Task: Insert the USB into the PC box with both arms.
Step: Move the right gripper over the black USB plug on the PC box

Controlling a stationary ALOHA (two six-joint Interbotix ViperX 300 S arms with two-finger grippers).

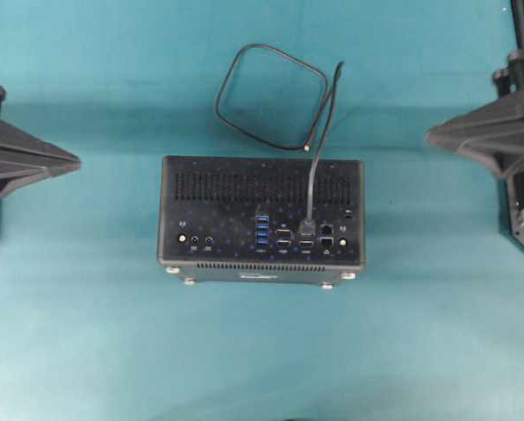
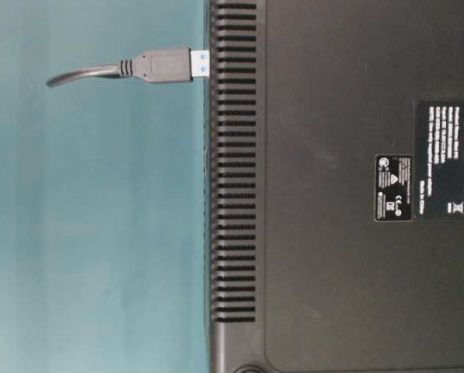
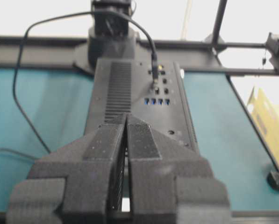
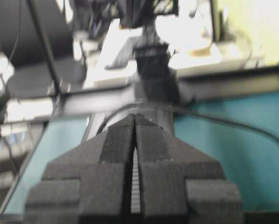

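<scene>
I have both arms pulled back to the sides of the teal desk (image 1: pixel 86 351). My left gripper (image 1: pixel 75 161) sits with its two black pads pressed together, nothing between them; in the left wrist view the pads meet in a thin seam. My right gripper (image 1: pixel 428 136) is likewise pressed together and holds nothing, its pads meeting along a narrow line in the right wrist view.

The PC box (image 1: pixel 262 184) lies between the two grippers, well apart from each, with its port face turned up toward the overhead camera. From the left gripper it is straight ahead of the pointed tip; the vent grille (image 1: pixel 262 186) and the stack of blue ports (image 1: pixel 262 230) are visible on that face.

The USB (image 1: pixel 270 96) has its black plug standing in the box's port face, just beside the blue ports on the side nearer my right gripper. In the table-level view the plug meets the edge of the case with a little blue showing at the joint. Its cable rises off the box and curls into a loop on the desk beyond the box, clear of both grippers.
</scene>
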